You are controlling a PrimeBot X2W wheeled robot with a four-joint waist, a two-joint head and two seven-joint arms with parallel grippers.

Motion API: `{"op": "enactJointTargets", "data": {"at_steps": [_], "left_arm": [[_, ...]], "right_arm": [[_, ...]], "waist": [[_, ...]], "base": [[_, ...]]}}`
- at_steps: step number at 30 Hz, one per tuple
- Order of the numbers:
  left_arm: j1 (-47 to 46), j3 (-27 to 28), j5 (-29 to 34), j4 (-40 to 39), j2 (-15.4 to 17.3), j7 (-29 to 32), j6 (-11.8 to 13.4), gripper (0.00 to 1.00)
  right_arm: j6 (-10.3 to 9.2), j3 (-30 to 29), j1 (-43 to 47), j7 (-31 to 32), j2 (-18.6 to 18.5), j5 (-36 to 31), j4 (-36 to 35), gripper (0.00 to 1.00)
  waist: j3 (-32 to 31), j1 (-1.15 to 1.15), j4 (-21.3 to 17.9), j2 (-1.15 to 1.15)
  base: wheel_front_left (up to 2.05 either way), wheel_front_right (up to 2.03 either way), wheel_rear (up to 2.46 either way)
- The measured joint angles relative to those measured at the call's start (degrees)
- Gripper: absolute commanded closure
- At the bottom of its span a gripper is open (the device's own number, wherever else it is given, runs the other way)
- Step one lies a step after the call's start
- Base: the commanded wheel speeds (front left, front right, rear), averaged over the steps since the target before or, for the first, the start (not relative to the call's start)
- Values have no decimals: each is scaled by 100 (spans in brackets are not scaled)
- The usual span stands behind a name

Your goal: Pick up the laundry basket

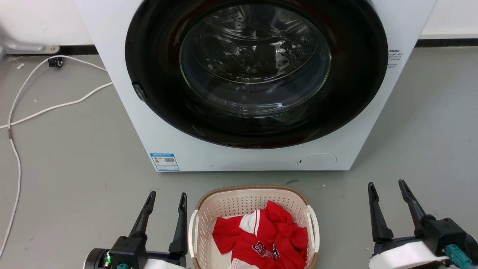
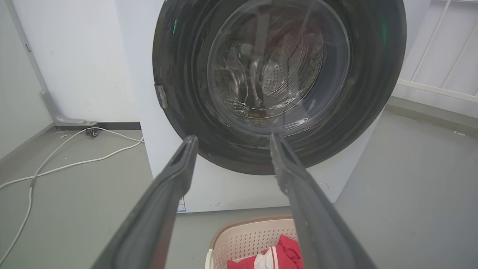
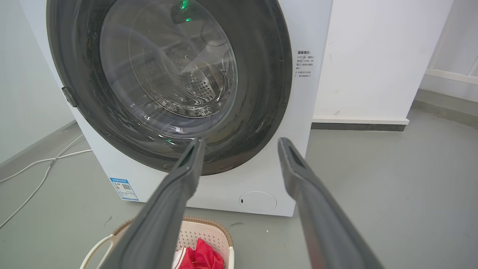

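The beige laundry basket (image 1: 239, 203) with perforated walls, a brown rim and white side handles stands on the grey floor in front of the washer, with red and white clothing (image 1: 263, 237) inside. My left gripper (image 1: 167, 197) is open, just left of the basket's left handle and apart from it. Well off to the basket's right, my right gripper (image 1: 388, 185) is open too, with nothing between its fingers. The basket (image 2: 246, 235) shows low between my left fingers, and the basket (image 3: 203, 231) sits at the bottom of the right wrist view.
A white front-loading washer (image 1: 239, 157) with a shut dark round door stands right behind the basket. White cables (image 1: 48, 108) trail over the floor at the left. A white wall (image 3: 373, 67) rises to the washer's right.
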Motion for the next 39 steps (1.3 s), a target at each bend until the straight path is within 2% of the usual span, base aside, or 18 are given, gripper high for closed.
{"op": "enactJointTargets", "data": {"at_steps": [11,22,30,36,39], "left_arm": [[-189,20,-76,204,-1,0,-34,0],[-1538,411,77,862,-4,-1,-213,0],[-2739,617,221,2064,222,-1,-356,0],[-3609,509,204,3609,394,0,-443,0],[-4073,348,169,4299,452,16,-489,0]], "right_arm": [[0,100,-243,0,0,70,146,0],[0,302,-1538,-1,1,85,1013,0],[0,438,-2843,231,0,270,2397,0],[0,439,-3661,530,-1,247,3389,0],[0,539,-3957,804,-2,503,3899,0]], "waist": [[439,0,-34,0],[1944,1,-103,0],[3140,1,-134,0],[3800,2,-110,0],[4012,2,-79,0]], "base": [[0,0,0],[0,0,0],[0,0,0],[0,0,0],[0,0,0]]}}
